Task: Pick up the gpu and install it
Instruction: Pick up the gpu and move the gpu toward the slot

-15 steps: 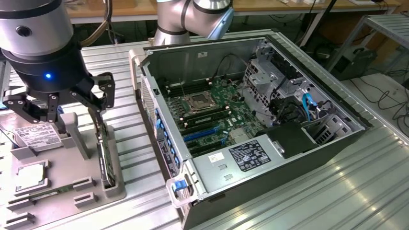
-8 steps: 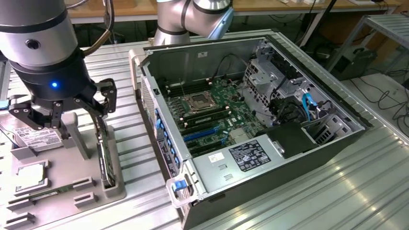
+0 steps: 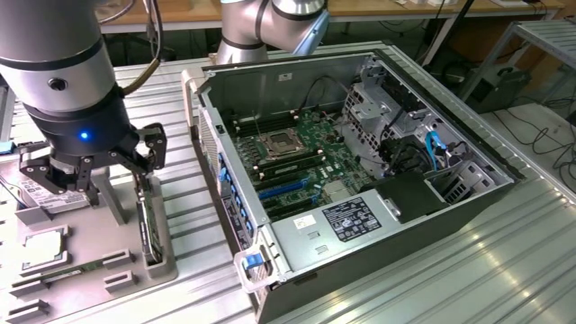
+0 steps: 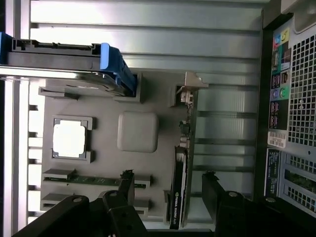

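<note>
two fingers [image 4: 126, 185] spread, gpu [image 4: 178, 190] upright between them

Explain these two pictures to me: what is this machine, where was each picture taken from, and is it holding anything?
The machine is a robot arm ending in a pincer, its two-fingered grasping part. One picture comes from a camera standing off the arm, looking down on the bench. The other comes from a camera on the arm's wrist, looking past the pincer's fingers. On the bench lies an open computer case with its circuit board exposed. Beside it, on the exterior view's left, a grey tray keeps parts in slots: the gpu, a graphics card standing on its edge, a hard drive, a square processor chip and a memory stick. The pincer is open and holds nothing. It hangs over the tray, and the wrist view shows the gpu in the gap between its fingers.
</note>
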### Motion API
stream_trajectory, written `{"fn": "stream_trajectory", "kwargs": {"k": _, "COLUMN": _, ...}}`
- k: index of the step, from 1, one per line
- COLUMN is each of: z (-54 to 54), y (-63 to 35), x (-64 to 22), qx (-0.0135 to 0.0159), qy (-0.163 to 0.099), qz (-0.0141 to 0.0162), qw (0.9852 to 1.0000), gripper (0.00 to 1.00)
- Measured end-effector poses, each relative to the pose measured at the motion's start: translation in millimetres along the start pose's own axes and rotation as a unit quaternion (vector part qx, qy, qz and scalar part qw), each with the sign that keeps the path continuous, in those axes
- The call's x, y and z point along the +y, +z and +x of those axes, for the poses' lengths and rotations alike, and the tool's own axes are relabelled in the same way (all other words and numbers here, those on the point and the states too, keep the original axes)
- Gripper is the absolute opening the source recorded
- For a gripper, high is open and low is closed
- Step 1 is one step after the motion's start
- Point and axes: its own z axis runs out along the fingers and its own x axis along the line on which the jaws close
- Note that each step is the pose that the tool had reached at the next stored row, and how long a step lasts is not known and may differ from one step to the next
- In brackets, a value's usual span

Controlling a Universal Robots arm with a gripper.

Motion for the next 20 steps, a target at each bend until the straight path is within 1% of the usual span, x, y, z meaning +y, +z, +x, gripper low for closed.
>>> {"fn": "stream_trajectory", "kwargs": {"k": 1, "z": -0.1, "y": 3.4, "x": -0.6, "qx": 0.0020, "qy": -0.002, "qz": -0.0001, "qw": 1.0000, "gripper": 0.66}}
{"fn": "stream_trajectory", "kwargs": {"k": 5, "z": -0.6, "y": 10.8, "x": -1.7, "qx": 0.0069, "qy": -0.005, "qz": -0.0002, "qw": 1.0000, "gripper": 0.66}}
{"fn": "stream_trajectory", "kwargs": {"k": 7, "z": -1.0, "y": 14.5, "x": -2.4, "qx": 0.0089, "qy": -0.007, "qz": -0.0003, "qw": 0.9999, "gripper": 0.66}}
{"fn": "stream_trajectory", "kwargs": {"k": 12, "z": -2.8, "y": 23.5, "x": -3.9, "qx": 0.0114, "qy": -0.011, "qz": -0.0003, "qw": 0.9999, "gripper": 0.66}}
{"fn": "stream_trajectory", "kwargs": {"k": 20, "z": -8.7, "y": 38.9, "x": -5.1, "qx": 0.0118, "qy": -0.012, "qz": -0.0002, "qw": 0.9999, "gripper": 0.66}}
